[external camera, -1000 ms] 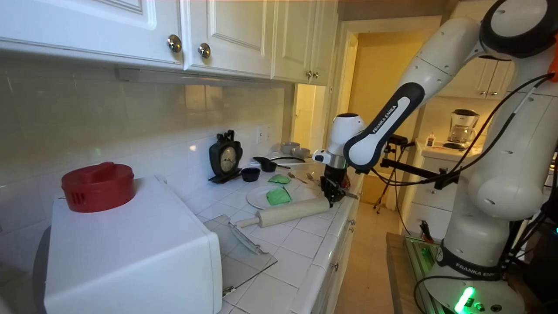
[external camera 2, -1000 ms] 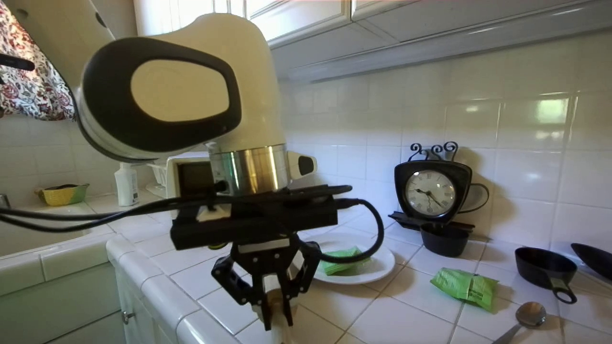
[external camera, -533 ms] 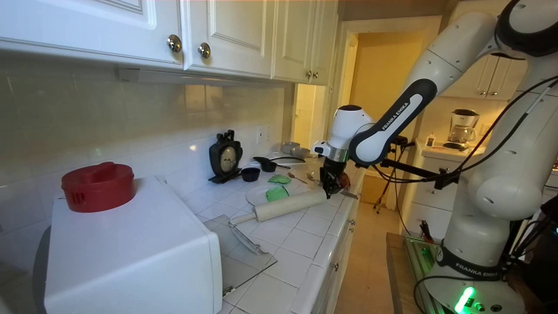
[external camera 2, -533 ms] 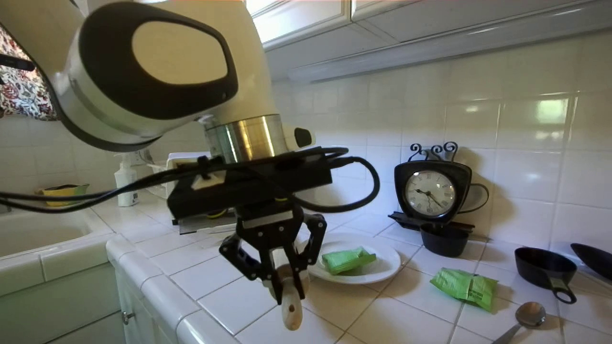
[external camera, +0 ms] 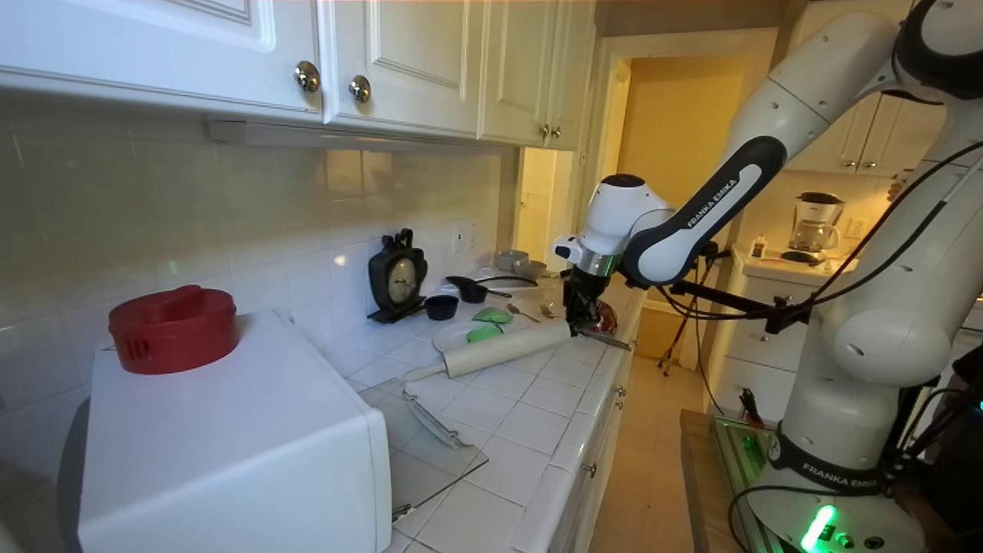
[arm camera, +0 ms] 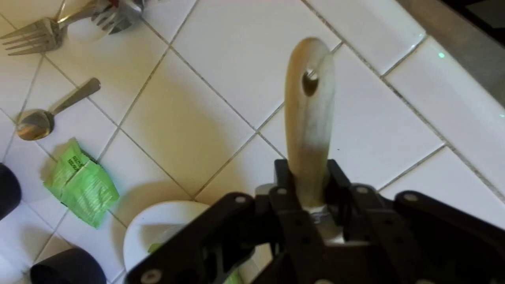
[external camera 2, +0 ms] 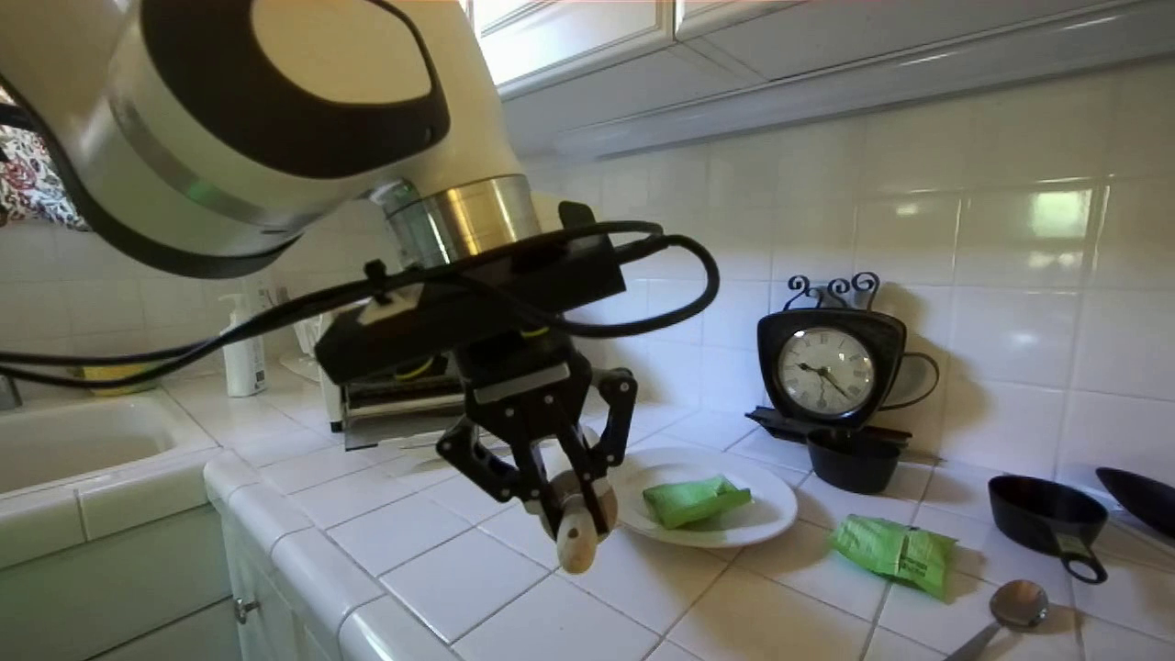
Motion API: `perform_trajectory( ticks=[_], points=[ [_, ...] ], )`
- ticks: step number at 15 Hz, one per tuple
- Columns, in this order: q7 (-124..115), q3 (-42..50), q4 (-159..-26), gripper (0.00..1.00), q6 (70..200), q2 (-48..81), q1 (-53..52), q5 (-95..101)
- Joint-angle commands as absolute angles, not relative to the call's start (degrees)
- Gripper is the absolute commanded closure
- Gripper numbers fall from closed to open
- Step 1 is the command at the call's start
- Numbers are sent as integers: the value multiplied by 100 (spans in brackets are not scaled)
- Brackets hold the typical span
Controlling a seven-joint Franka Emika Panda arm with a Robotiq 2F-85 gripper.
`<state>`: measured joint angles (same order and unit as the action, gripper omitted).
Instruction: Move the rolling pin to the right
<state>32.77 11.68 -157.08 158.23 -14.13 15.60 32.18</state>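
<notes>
The rolling pin (external camera: pixel 507 349), a pale wooden cylinder with slimmer handles, lies lengthwise over the white tiled counter and in front of the plate. My gripper (external camera 2: pixel 578 525) is shut on its near handle (external camera 2: pixel 576 543), one black finger on either side. The wrist view shows that handle (arm camera: pixel 309 114) sticking out past the fingertips, its hanging hole facing up; the gripper hides the pin's body there. The held end appears raised above the tiles. Whether the far handle (external camera: pixel 425 373) touches anything, I cannot tell.
A white plate (external camera 2: pixel 776 512) carrying a green packet (external camera 2: pixel 696 500) sits beside the pin. Another green packet (external camera 2: pixel 895 553), a spoon (external camera 2: pixel 1019 604) and black pans (external camera 2: pixel 1046 516) are around it. A glass door (external camera: pixel 430 461) juts from the white oven (external camera: pixel 230 453). Forks (arm camera: pixel 33 37) lie nearby.
My gripper has risen with the rolling pin in its grasp, and the wrist has tilted. The pin has shifted with it, covering more of the plate in an exterior view. The grip has held throughout.
</notes>
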Motion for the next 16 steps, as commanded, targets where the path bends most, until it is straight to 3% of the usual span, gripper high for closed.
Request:
perform_trajectory(
  ticks=[1, 9, 16],
  points=[
    [2670, 1085, -15745, 94, 16028, -1658, 1753, 3743],
    [957, 939, -15747, 94, 16090, -1779, 2134, 5321],
    [970, 1140, -15741, 94, 16273, -1184, 1833, 5429]
  ],
)
